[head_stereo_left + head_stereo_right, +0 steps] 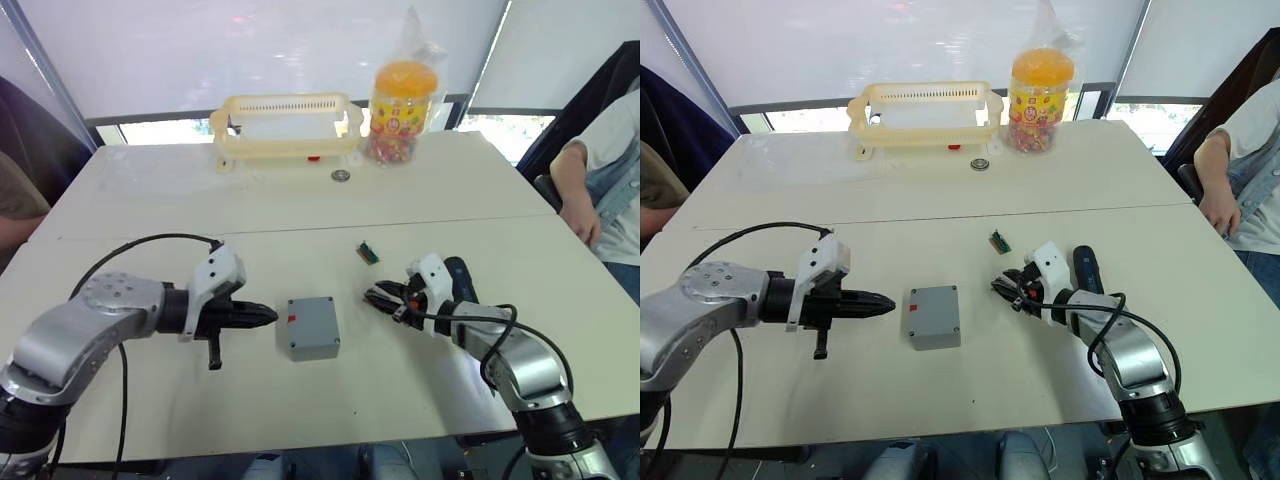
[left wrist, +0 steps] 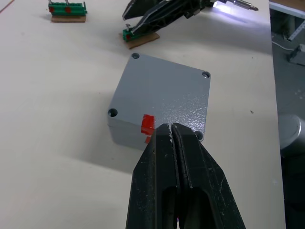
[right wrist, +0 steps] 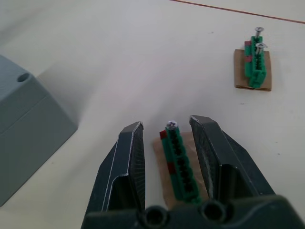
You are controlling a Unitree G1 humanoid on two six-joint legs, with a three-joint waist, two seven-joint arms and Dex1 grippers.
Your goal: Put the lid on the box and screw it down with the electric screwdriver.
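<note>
Box (image 1: 313,327) with lid (image 2: 167,93) already on sits near the desk's (image 1: 150,200) front edge, at its middle. Left gripper (image 1: 262,317), fingers pressed together and empty, points at its red-marked side. Right gripper (image 3: 167,131), fingers apart, straddles a green screw holder (image 3: 178,164). Electric screwdriver (image 1: 1086,270) lies beside the right wrist.

My working surface (image 1: 150,200) is cream-white, with a seam line crossing it from left to right. At its far edge stand a pale yellow plastic basket (image 1: 285,122) and, to its right, a clear jar with an orange lid (image 1: 402,98). Behind them, bright windows covered by white blinds (image 1: 250,45) admit diffuse daylight. A seated person (image 1: 608,170) occupies the right side; a dark chair (image 1: 30,130) stands far left.
</note>
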